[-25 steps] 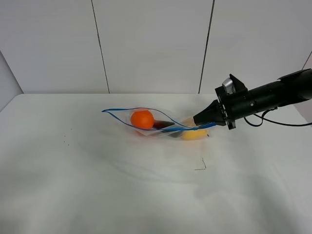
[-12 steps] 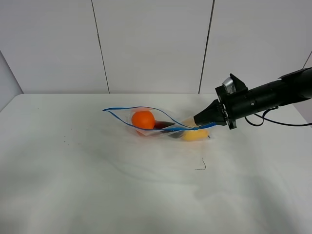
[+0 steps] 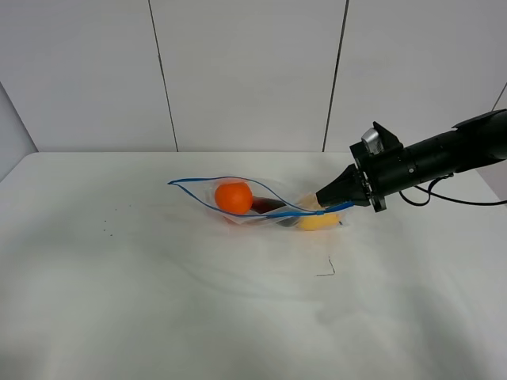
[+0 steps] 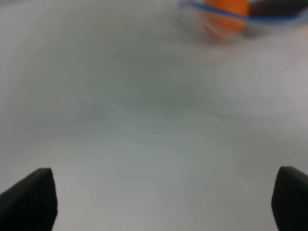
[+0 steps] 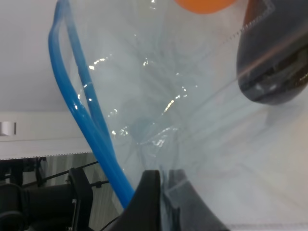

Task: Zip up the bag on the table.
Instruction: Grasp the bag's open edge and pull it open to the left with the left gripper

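Clear, glossy, crinkled plastic makes up the bag (image 3: 269, 207), its blue zipper strip (image 5: 102, 154) looks like smooth plastic, and the table (image 3: 158, 301) is matt white and smooth.

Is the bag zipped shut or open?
Open. On the bag, the two blue strips bow apart around the orange, meeting only at the left corner and by the right hand.

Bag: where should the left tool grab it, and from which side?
Best guess: pinch the zipper strip at its free left corner, coming in from the left. The right tool is shut on the right end; the two strands gape apart between and meet at that pointed corner.
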Robot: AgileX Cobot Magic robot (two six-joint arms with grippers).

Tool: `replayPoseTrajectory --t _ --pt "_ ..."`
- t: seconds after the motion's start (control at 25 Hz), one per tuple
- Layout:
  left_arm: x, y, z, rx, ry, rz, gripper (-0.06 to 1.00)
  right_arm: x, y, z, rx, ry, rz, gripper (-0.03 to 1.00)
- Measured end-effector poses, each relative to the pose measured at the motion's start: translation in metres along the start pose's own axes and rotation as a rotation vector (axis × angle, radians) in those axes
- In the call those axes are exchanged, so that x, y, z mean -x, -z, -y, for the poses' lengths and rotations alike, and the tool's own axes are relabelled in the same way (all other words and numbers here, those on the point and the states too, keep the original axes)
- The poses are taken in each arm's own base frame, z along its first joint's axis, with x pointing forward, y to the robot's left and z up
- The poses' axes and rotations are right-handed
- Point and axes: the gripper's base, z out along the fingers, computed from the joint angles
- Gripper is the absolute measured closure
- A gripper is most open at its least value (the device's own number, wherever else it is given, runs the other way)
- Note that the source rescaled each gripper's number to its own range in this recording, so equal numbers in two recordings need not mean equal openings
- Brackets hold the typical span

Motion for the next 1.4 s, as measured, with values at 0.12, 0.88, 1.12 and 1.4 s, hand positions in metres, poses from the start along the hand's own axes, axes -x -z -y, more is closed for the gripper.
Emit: replayPoseTrajectory --t 0.12,0.88,1.12,1.4 --pt "0.036 -0.008 -0.013 0.029 -0.029 0.034 0.03 0.000 0.000 0.000 0.000 -0.002 0.000 0.97" --pt "0.095 -0.091 0.064 -0.022 -0.714 -0.012 0.05 0.000 0.000 0.000 0.000 -0.004 0.000 0.97" --pt "0.088 -0.116 0.160 0.047 -1.019 0.138 0.05 0.000 0.000 0.000 0.001 -0.009 0.001 0.97" --pt "0.051 -0.147 0.236 0.000 -1.197 0.220 0.05 0.000 0.000 0.000 0.003 -0.016 0.003 0.97"
